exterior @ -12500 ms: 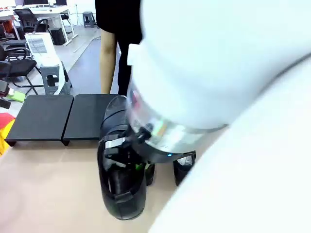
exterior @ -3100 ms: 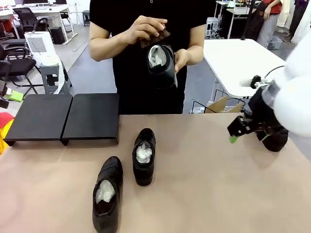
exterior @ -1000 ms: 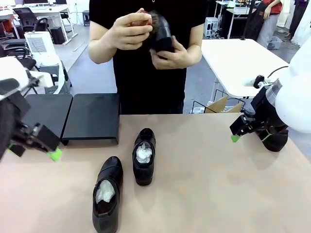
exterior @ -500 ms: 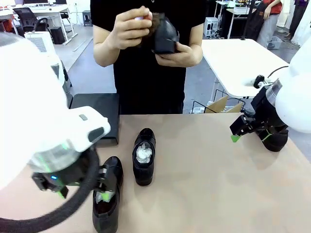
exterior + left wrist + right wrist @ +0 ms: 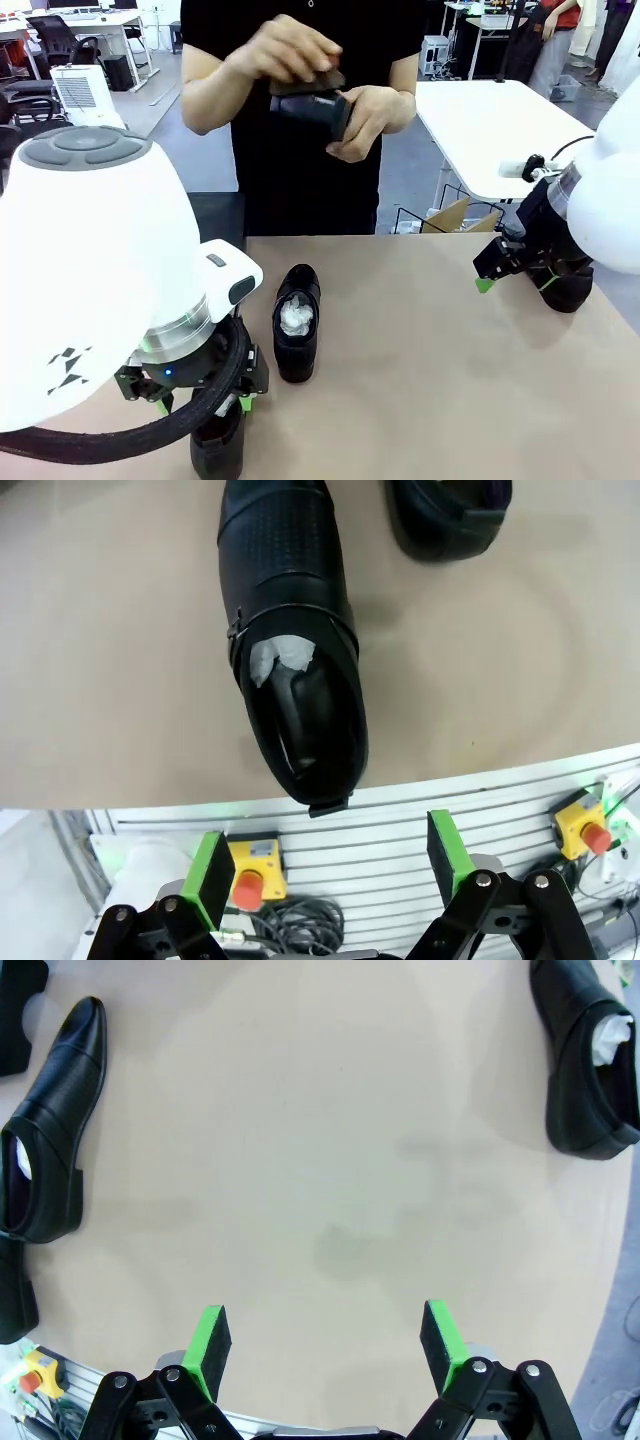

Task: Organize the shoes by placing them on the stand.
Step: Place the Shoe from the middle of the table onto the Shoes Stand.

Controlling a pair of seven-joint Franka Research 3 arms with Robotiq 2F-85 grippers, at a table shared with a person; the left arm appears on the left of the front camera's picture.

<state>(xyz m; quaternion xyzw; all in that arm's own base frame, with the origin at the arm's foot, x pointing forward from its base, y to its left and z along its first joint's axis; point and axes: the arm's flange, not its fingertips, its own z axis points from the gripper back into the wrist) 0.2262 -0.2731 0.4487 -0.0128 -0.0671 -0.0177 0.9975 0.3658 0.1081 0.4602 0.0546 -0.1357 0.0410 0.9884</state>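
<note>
Left claw (image 5: 325,864) spread over near shoe (image 5: 295,660), likely lining up a grab for the stand (image 5: 218,215); right claw (image 5: 322,1340) spread, idle.

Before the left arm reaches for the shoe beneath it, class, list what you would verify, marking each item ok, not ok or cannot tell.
1. Left gripper open and empty: ok.
2. Near shoe upright on its sole, paper inside: ok.
3. Gap to the neighbouring shoe: ok.
4. Stand free to receive a shoe: cannot tell, the left arm hides most of it.
5. Right gripper open, well off to the right: ok.
6. Person's hands raised, busy with a held shoe: ok.
</note>
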